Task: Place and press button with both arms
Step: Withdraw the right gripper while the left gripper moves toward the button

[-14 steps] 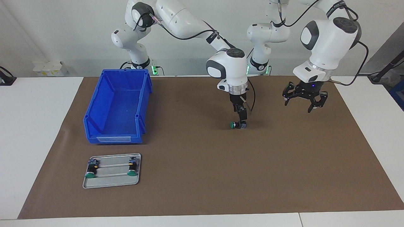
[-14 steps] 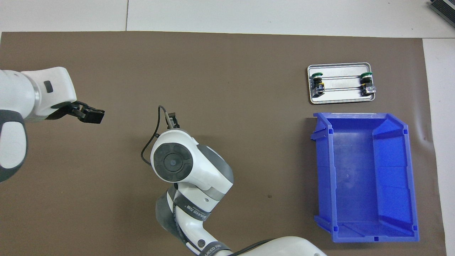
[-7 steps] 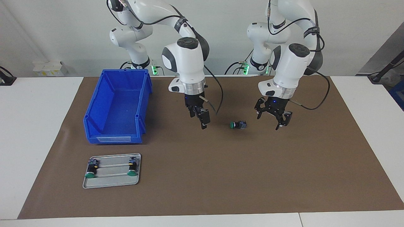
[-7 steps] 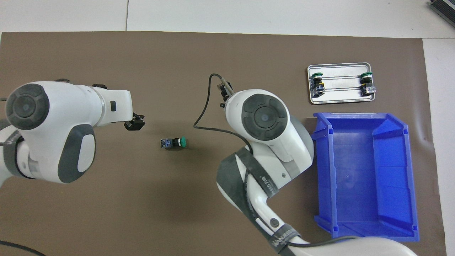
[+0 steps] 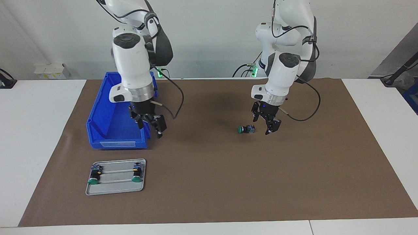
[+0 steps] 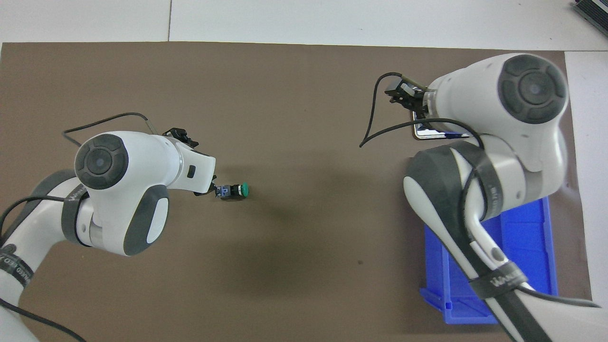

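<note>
The button (image 6: 232, 190) lies on its side on the brown mat (image 6: 294, 228).

button (image 5: 245, 129) mid-mat (image 5: 212, 182), bin (image 5: 107, 130) toward right arm's end, tray (image 5: 114, 189) farther from robots

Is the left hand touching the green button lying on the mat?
Apart. The facing view shows brown mat between the left hand and the button.

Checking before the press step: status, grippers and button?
Left gripper open, beside the button. Right gripper open, empty, by the blue bin. Button on its side on the mat, nothing blocking.
</note>
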You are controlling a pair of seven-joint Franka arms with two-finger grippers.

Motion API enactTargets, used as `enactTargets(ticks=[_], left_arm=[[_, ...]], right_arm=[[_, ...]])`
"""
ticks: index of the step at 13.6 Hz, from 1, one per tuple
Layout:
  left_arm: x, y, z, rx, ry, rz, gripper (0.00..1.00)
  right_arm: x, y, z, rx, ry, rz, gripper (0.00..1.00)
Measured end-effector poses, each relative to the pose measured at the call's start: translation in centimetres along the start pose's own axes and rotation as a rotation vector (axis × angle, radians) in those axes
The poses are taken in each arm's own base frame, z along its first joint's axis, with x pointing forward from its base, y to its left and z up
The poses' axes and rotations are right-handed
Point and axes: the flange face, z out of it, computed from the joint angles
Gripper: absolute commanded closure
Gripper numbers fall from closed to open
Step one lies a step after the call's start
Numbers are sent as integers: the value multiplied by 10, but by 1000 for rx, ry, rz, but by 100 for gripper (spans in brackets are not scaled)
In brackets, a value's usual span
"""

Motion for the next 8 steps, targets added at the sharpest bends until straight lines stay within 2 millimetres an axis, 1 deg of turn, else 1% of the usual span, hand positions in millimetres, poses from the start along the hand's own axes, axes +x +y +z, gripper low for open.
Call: enactTargets(ticks=[1,3,5,7,8], left_arm=[[1,7,7,-10,5,1,9],[2,18,20,-22,0,11,9],[5,24,39,-33,-11,21,9],[5,27,55,-46,-25,25,9],[4,28,60,-51,-32,26,9]], right_arm=[[13,22,-7,-9,-4,-43,0],[28,55,-24,-20,-24,-81,0],[30,79,-48,-40,-52,-98,0],[27,97,-81,-64,-98,-153,0],[27,106,-98,-74,-122,-202,0]])
